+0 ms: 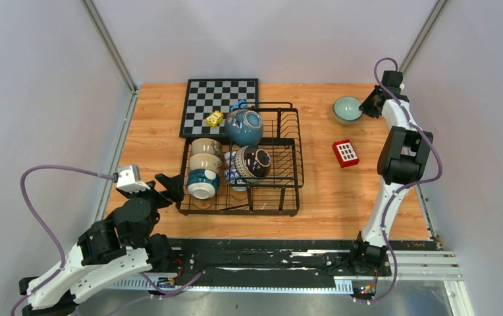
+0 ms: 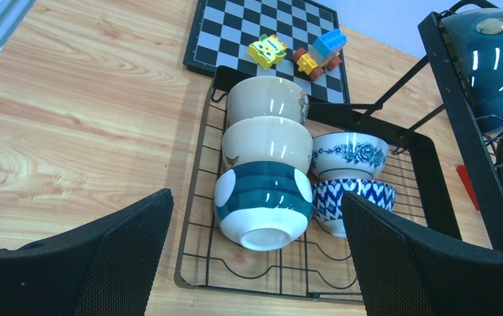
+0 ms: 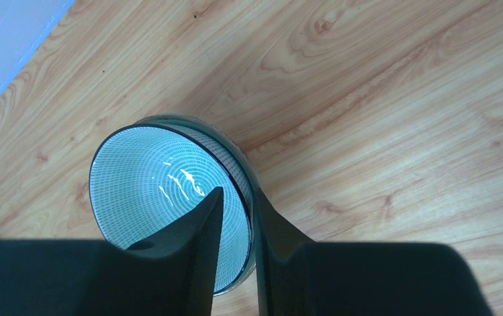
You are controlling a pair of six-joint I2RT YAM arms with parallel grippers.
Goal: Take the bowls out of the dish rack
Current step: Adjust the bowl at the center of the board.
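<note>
A rectangular table top of orange wood (image 1: 157, 131) lies between plain pale grey walls (image 1: 268, 33). Thin metal posts (image 1: 108, 43) rise at its far corners. The light is even.

Open bench (image 1: 150, 131) is found left of the dish rack (image 1: 272, 199), and bare grid floor along its near edge. Deeper in, passage is blocked by packed bowls (image 1: 203, 183); rightward, by a small red object (image 1: 345, 153) and a mint bowl (image 1: 346, 108).

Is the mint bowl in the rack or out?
Out. The mint bowl is over bare table, well right of the dish rack.
</note>
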